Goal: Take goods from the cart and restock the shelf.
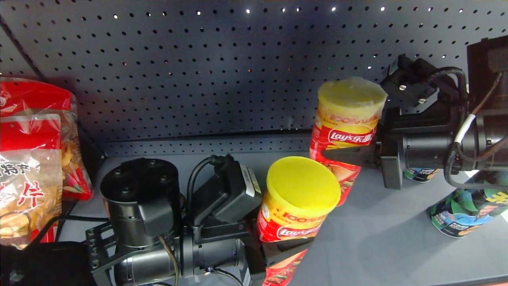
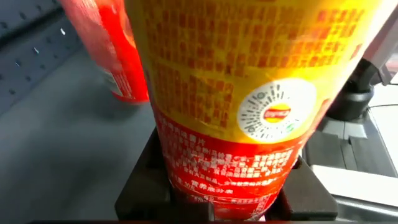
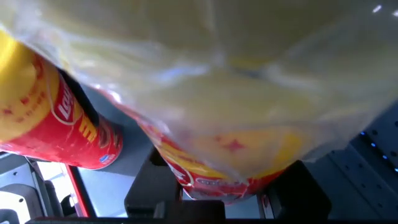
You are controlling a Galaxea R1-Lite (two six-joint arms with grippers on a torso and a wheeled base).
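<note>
Two red-and-yellow chip cans with yellow lids are over the grey shelf board (image 1: pixel 389 242). My left gripper (image 1: pixel 287 244) is shut on the nearer can (image 1: pixel 297 206), which leans with its lid toward the camera. In the left wrist view this can (image 2: pixel 249 112) sits between the dark fingers (image 2: pixel 143 193). My right gripper (image 1: pixel 342 154) is shut on the farther can (image 1: pixel 346 127), which tilts close to the pegboard back wall. In the right wrist view, that can (image 3: pixel 236 124) has clear wrap over its lid, and the nearer can (image 3: pixel 56 118) lies beside it.
Bags of snacks (image 1: pixel 27 159) stand at the shelf's left end. Dark cans with a green-blue pattern (image 1: pixel 464 214) stand at the right, one (image 1: pixel 420 174) under my right arm. The pegboard wall (image 1: pixel 198 67) closes the back. Bare shelf lies between the chip cans and the patterned cans.
</note>
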